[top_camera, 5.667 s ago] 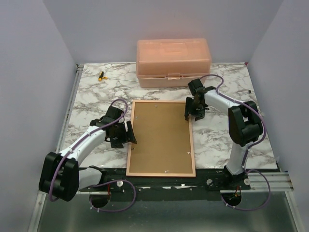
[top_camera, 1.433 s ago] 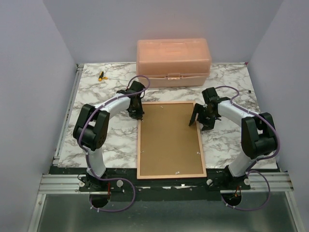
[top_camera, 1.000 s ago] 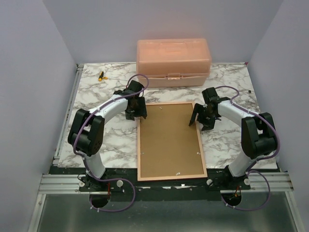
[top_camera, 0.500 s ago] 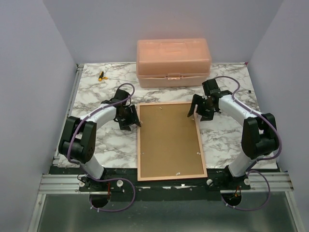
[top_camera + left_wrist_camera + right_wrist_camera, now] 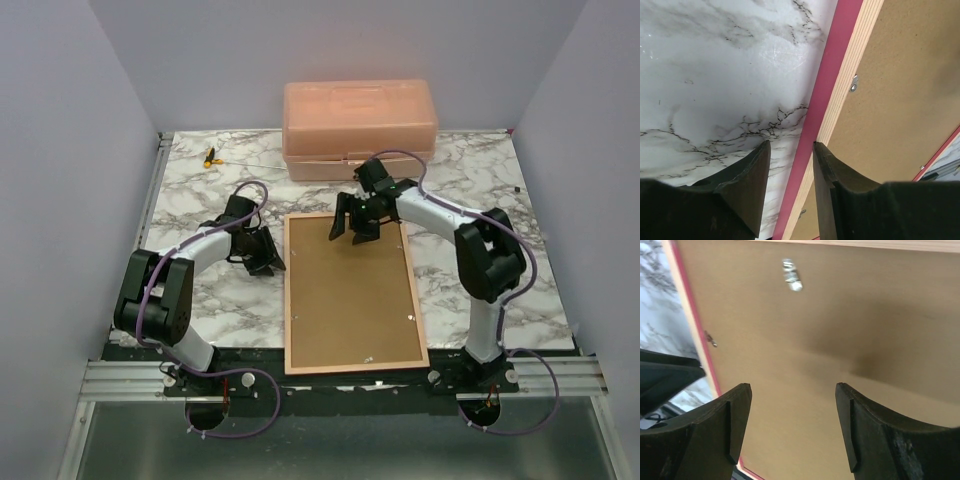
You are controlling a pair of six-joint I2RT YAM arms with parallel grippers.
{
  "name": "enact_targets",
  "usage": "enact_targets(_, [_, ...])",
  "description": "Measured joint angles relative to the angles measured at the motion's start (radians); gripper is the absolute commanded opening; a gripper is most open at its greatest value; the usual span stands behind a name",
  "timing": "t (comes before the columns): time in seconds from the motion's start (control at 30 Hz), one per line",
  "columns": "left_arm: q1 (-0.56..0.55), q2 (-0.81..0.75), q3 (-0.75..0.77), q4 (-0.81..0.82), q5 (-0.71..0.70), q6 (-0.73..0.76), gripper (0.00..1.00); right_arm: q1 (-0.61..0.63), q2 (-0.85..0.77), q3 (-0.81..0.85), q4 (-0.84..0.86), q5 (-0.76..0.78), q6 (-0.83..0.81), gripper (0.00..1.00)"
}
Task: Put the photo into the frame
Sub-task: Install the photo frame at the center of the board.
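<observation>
My left gripper (image 5: 790, 146) is spread, its dark tapered fingers straddling the thin pinkish-red rim of the frame (image 5: 822, 95), which lies flat on the glossy veined marble table (image 5: 715, 75). Just right of them is the matte brown backing board (image 5: 905, 90) with a small metal tab (image 5: 854, 85). My right gripper (image 5: 792, 387) hangs wide apart over the board's far end. A translucent salmon box (image 5: 358, 128) stands beyond it.

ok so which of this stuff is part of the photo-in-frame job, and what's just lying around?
Job:
- frame, back up
- backing board in it
- left hand at the frame's left edge, open
- right hand over the board, open
- photo: not in view

Lying about:
- pink box at the back
- small yellow-and-black item, far left, too small to identify
</observation>
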Motion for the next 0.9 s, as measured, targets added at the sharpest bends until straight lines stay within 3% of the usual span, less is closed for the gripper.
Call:
enact_targets(0.3, [0.002, -0.008, -0.013, 0.022, 0.01, 0.001, 0.33, 0.117, 0.213, 0.146, 0.148, -0.17, 0.127, 0.67])
enact_targets(0.9, [0.002, 0.001, -0.013, 0.034, 0.016, 0.0, 0.29, 0.175, 0.311, 0.21, 0.309, -0.275, 0.224, 0.61])
